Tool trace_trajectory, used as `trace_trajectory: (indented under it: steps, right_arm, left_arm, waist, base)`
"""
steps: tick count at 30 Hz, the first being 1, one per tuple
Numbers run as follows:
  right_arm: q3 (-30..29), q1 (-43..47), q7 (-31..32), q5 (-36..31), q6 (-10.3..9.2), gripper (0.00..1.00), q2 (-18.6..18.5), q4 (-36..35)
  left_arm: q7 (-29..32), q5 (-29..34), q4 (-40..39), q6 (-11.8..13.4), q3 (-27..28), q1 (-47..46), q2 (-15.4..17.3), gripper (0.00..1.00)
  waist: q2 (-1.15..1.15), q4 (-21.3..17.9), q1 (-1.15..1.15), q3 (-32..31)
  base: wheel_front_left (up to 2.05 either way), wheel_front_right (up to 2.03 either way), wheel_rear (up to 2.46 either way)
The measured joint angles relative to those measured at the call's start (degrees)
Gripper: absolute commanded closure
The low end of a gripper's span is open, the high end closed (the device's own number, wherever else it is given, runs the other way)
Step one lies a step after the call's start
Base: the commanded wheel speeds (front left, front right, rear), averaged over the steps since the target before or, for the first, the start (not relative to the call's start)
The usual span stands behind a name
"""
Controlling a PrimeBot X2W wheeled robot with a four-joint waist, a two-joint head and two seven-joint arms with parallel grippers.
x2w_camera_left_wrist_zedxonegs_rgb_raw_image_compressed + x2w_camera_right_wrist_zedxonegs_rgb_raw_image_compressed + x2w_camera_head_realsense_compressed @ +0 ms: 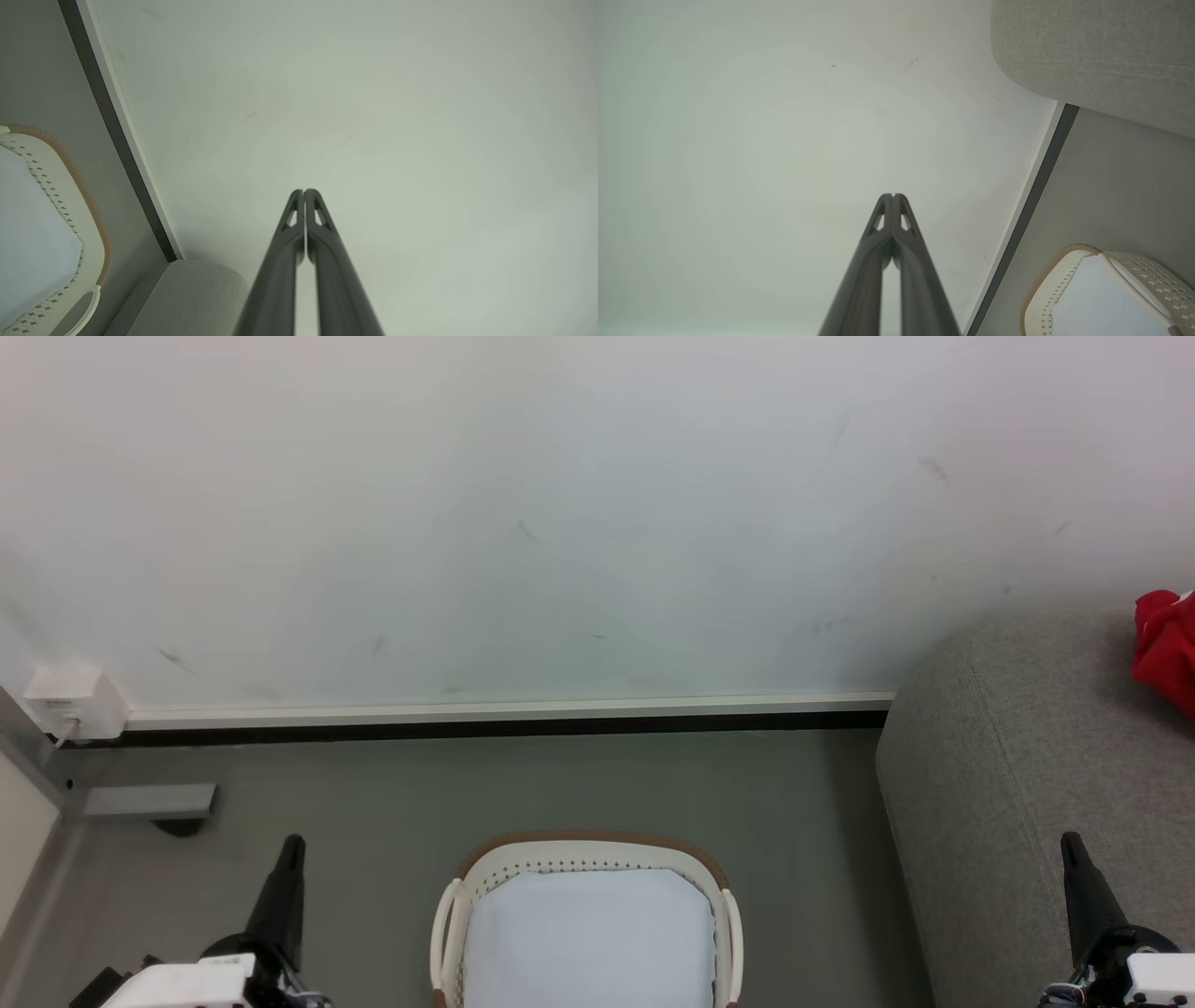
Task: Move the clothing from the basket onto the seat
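Since the clothing (1165,649) lies bunched on the seat (1018,756) at about 3 o'clock in the head view, and the basket (597,847) at 6 o'clock holds a pale sheet (588,933) with no red showing, the move looks done. The clothing's visible part runs roughly 12 to 6 o'clock, but the frame edge cuts it, so its true long axis and facing are unclear. The left gripper (293,845) at 7 o'clock and the right gripper (1070,840) at 5 o'clock each have their fingers pressed together on nothing.

No legible text, labels or numbers.
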Motion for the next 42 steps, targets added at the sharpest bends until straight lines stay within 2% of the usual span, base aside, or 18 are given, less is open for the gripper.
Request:
trace_trajectory:
  steps: [42]
  right_arm:
    - [-0.2,0.0,0.0,-0.1,0.00,1.00,0.1,0.0]
  left_arm:
    - [0.0,0.0,0.0,0.0,0.0,0.0,0.0,1.00]
  waist:
    - [0.00,0.0,0.00,0.0]
  base:
    - [0.00,0.00,0.00]
